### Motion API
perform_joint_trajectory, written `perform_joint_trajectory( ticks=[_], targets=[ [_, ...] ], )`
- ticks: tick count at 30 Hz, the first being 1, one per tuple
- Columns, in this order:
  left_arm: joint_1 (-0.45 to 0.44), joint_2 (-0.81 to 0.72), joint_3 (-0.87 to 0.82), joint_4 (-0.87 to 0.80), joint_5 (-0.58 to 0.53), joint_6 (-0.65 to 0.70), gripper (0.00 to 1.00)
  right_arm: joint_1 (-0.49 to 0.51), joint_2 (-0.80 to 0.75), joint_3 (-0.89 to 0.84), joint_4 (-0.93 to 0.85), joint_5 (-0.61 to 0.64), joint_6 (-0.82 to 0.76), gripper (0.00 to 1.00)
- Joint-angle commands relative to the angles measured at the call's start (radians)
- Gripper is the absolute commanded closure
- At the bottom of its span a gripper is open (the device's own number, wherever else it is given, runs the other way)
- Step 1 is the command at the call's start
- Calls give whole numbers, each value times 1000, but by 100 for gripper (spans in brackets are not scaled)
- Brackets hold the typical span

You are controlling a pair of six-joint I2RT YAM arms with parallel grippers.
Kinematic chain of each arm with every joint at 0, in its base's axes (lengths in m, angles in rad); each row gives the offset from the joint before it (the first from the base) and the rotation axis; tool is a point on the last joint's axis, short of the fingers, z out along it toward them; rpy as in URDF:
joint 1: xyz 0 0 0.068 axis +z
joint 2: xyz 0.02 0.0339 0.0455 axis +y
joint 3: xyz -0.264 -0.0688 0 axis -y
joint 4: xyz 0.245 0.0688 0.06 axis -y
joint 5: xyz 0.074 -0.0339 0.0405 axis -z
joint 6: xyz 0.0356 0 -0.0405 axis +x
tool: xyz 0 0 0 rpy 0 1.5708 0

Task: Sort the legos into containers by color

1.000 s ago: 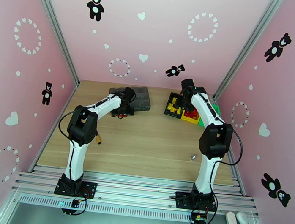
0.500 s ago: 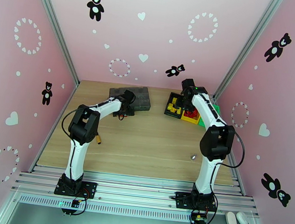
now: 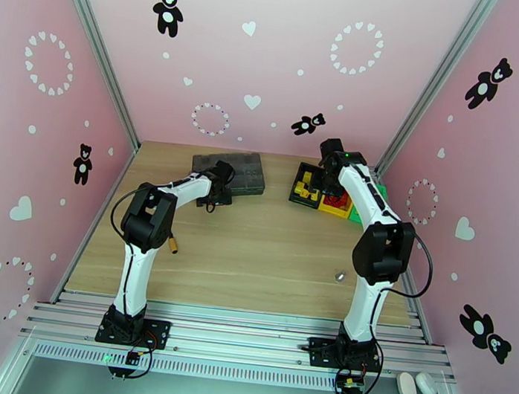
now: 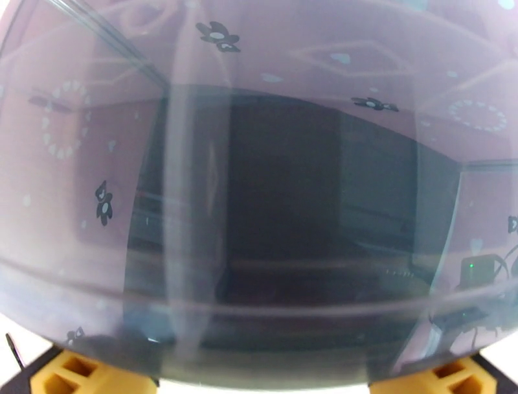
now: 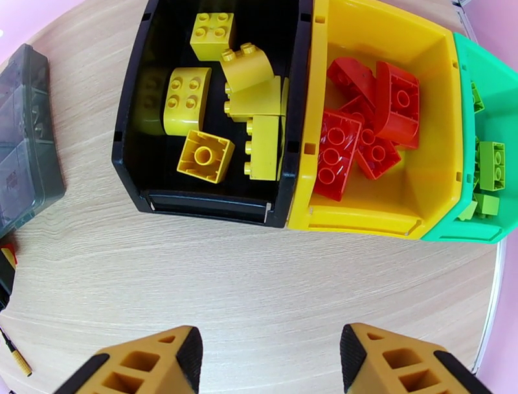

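the containers [image 3: 328, 194] sit in a joined row at the far right of the table [image 3: 269, 247], close to the pink wall. from the right wrist view each colour has its own place. the black bin [image 5: 129, 136] holds the yellow legos [image 5: 188, 97], chunky studded bricks. one has a rounded top and one lies turned so its hollow underside shows. the yellow bin [image 5: 362, 220] beside it holds the red legos [image 5: 362, 139], heaped on each other at angles. the green bin [image 5: 495, 84] at the end has the lime green legos [image 5: 492, 165] along its side, partly cut off at the edge.

the right gripper [image 5: 265, 363] hangs over bare wood just in front of the row, its fingers [image 5: 146, 363] parted with nothing between them.

the left gripper [image 4: 259, 383] is at the near edge of the dark grey organizer box [image 3: 244, 170]. its fingers [image 4: 65, 377] stand wide, with the box's glossy dark surface filling the space above them. i can't tell whether they grip it.
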Motion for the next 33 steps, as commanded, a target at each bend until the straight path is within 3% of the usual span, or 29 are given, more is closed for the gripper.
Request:
perform_joint_trajectory(
  ticks=[1, 12, 25, 28, 30, 33],
  targets=[
    [5, 48, 19, 7, 3, 4, 20, 10, -48, 13, -30, 9, 8, 39],
    [-30, -5, 17, -10, 18, 68, 40, 27, -89, -31, -23, 28, 14, 40],
    [-341, 14, 59, -16, 308, 234, 40, 30, -185, -279, 36, 16, 63, 39],
    [-362, 34, 87, -16, 355, 247, 29, 30, -188, -303, 39, -11, 63, 39],
    [-363, 28, 91, -20, 365, 251, 12, 30, -181, -311, 45, -53, 53, 37],
    [-360, -19, 68, -15, 344, 262, 6, 35, -148, -304, 35, -115, 34, 35]
  ],
)
